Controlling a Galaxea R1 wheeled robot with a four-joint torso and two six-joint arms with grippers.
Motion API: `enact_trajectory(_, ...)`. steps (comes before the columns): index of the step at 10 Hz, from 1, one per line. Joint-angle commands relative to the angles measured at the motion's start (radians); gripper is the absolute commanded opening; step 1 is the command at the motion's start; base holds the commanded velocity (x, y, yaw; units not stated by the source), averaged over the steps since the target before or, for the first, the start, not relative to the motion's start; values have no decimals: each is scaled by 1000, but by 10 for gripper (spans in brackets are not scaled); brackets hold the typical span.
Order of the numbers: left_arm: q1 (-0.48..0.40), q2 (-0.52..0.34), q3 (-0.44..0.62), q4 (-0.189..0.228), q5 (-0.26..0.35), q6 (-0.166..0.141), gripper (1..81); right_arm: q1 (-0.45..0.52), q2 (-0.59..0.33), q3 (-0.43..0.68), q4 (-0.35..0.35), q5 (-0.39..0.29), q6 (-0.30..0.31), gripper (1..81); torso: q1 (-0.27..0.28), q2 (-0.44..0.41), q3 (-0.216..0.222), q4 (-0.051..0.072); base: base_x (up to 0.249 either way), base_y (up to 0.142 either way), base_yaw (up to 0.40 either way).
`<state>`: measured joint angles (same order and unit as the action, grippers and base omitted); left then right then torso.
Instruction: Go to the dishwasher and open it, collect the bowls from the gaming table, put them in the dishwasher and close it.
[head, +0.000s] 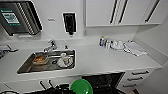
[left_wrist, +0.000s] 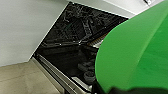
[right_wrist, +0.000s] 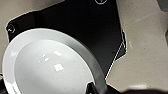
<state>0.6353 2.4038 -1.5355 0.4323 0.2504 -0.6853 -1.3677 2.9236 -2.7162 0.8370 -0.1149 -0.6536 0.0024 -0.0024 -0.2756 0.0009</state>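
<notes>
- Your left gripper (left_wrist: 100, 88) has hold of a green bowl (left_wrist: 135, 50) by its rim. How far the fingers are apart you cannot tell.
- Your right gripper (right_wrist: 93, 88) grips a white bowl (right_wrist: 50, 65) at its edge, above a speckled floor (right_wrist: 145, 45).
- In the head view the green bowl sits at the near edge, just in front of the dishwasher (head: 105, 82).
- The dishwasher is open under the counter (head: 105, 60), dark inside, its wire racks (left_wrist: 80, 27) showing.
- Left of it and farther off, a steel sink (head: 47, 61) holds dishes.
- Drawers (head: 136, 76) stand right of the dishwasher.
- At the far right of the counter are bottles (head: 102, 41) and a cloth (head: 135, 48).
</notes>
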Motion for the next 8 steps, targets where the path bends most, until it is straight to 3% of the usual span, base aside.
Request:
enact_trajectory(1, -156, 37, -23, -6, 21, -3, 10, 32, -15, 4, 4, -91, -3, 10, 0, 0, 0, 0, 0, 0, 0)
enact_trajectory(8, -283, 146, -77, -15, 47, -3, 10, 34, -13, 4, 8, -91, -3, 10, 1, 0, -1, 0, 0, 0, 0)
